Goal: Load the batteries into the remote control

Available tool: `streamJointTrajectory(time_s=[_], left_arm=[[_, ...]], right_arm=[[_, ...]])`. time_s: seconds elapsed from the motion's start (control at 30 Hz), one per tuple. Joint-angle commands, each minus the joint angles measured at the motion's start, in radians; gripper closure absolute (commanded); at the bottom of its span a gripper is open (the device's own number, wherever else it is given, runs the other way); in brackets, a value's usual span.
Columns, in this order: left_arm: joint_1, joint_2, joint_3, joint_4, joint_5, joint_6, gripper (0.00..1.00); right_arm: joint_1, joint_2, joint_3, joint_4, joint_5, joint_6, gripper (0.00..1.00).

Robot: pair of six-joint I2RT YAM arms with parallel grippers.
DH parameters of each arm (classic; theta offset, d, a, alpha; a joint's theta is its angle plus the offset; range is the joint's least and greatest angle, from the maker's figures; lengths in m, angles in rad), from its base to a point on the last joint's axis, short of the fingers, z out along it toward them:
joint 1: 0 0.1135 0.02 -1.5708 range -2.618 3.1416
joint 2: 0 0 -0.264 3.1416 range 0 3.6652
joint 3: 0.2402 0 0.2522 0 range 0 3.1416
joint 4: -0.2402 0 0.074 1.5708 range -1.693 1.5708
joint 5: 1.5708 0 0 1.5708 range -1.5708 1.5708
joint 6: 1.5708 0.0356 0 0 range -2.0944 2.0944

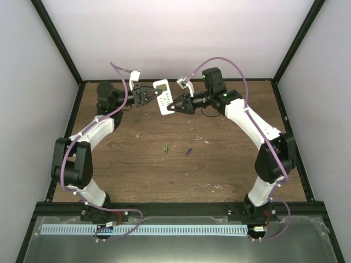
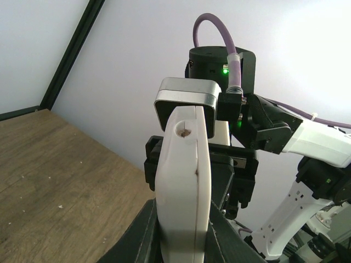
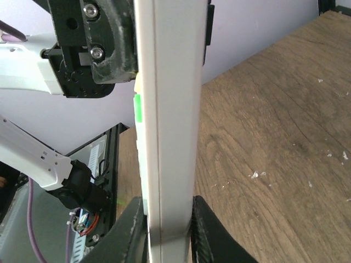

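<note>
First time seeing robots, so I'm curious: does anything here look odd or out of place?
Nothing looks damaged or spilled. The one oddity: both the left gripper and right gripper clamp the remote control in mid-air, while the green battery and purple battery lie loose on the table.

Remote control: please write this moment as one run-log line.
remote control: held between both | left pincer: shut on it | right pincer: shut on it | green battery, purple battery: lying on table
</note>
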Motion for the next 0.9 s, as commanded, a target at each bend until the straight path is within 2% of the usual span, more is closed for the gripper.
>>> streamJointTrajectory(time_s=[0.0,0.27,0.4,0.57,0.73,0.8,0.87], left_arm=[[-0.007,0.010,-0.005,0.029,0.020,0.019,0.88],[-0.008,0.006,-0.003,0.000,0.014,0.046,0.64],[-0.006,-0.003,-0.003,-0.043,0.004,0.082,0.45],[0.021,-0.041,-0.012,-0.156,-0.050,0.156,0.29],[0.061,-0.131,-0.012,-0.430,-0.219,0.329,0.21],[0.063,-0.169,0.007,-0.552,-0.320,0.386,0.20],[0.064,-0.201,0.025,-0.632,-0.406,0.391,0.19]], right_arm=[[0.002,0.001,0.020,0.011,-0.028,-0.001,0.87],[0.001,0.001,0.022,0.012,-0.022,0.002,0.93],[0.001,-0.002,0.020,0.009,-0.007,0.002,0.96],[0.001,-0.010,0.016,-0.019,0.077,-0.014,0.98],[0.001,-0.023,0.014,-0.070,0.237,-0.045,0.98],[0.008,-0.027,0.019,-0.092,0.357,-0.058,0.99],[0.038,-0.023,0.035,-0.126,0.548,-0.099,0.99]])
